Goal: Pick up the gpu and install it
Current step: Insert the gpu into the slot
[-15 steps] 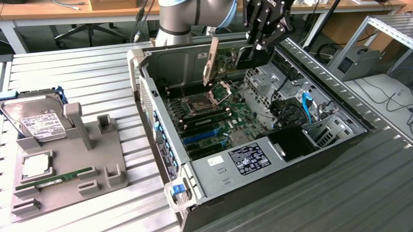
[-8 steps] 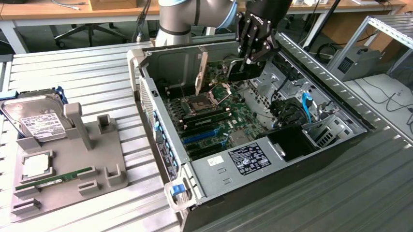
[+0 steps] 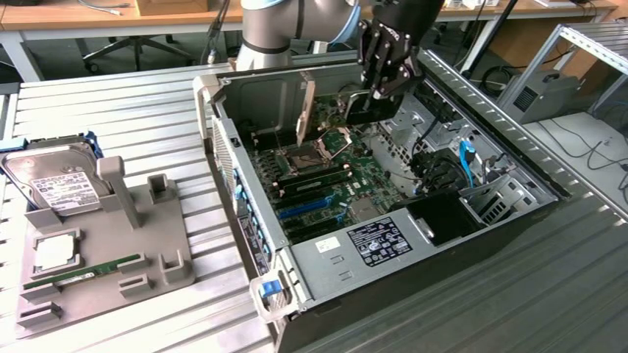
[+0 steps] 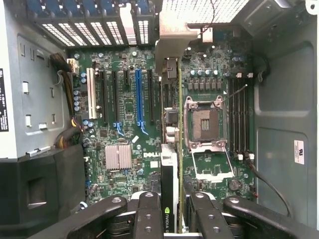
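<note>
The pincer (image 4: pixel 173 219) was part-closed on the gpu (image 4: pixel 169 164), which stood on edge between its fingers, long axis running straight away over the motherboard (image 4: pixel 124 129), between the blue slot (image 4: pixel 139 97) and the CPU socket (image 4: pixel 205 123).

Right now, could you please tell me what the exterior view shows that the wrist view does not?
Exterior view: the grey holder beside the computer case, carrying the hard drive and the green memory stick. Wrist view: the vented slot covers at the case's end, and the gpu edge-on, parallel to the expansion slots. Both: the gpu gripped between the fingers above the motherboard, and the open CPU socket.
</note>
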Controlling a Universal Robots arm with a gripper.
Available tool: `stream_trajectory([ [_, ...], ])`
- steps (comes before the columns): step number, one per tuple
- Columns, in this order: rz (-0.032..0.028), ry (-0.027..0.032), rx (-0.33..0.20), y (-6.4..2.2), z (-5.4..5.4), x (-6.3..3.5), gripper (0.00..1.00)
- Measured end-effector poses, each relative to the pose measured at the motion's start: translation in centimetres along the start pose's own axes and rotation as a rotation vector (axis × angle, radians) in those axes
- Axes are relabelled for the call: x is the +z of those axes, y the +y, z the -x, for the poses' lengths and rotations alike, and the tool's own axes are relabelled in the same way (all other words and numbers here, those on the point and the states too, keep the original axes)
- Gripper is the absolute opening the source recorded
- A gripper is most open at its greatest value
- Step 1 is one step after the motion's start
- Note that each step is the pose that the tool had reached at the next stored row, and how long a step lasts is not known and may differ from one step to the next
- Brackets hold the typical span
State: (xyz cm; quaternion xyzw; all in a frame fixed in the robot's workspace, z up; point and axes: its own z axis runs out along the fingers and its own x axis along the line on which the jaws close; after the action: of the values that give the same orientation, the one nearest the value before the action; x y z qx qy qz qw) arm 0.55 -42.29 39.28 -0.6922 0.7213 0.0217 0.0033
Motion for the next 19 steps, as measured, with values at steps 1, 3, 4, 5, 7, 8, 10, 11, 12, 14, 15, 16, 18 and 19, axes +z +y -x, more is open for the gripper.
stream_trajectory([
  [1,-0.0011,-0.0010,0.000,0.01,0.0,0.08,0.27],
  [3,-0.0052,-0.0042,0.000,0.04,-0.1,0.35,0.27],
  [4,-0.0062,-0.0054,0.000,0.05,-0.1,0.43,0.27],
  [5,-0.0075,-0.0068,0.000,0.06,-0.1,0.53,0.27],
  [7,-0.0086,-0.0083,-0.001,0.06,-0.1,0.68,0.27],
  [8,-0.0086,-0.0081,-0.001,0.06,-0.1,0.69,0.27],
  [10,-0.0086,-0.0082,-0.001,0.06,-0.2,0.70,0.27],
  [11,-0.0087,-0.0085,-0.001,0.06,-0.1,0.71,0.27],
  [12,-0.0096,-0.0095,-0.001,0.05,-0.2,0.81,0.27],
  [14,-0.0128,-0.0095,-0.001,0.05,-0.2,1.06,0.27],
  [15,-0.0140,-0.0095,-0.001,0.05,-0.2,1.16,0.27],
  [16,-0.0152,-0.0096,-0.001,0.04,-0.2,1.28,0.27],
  [18,-0.0179,-0.0099,-0.001,0.04,-0.2,1.49,0.27],
  [19,-0.0192,-0.0101,-0.002,0.04,-0.2,1.59,0.27],
])
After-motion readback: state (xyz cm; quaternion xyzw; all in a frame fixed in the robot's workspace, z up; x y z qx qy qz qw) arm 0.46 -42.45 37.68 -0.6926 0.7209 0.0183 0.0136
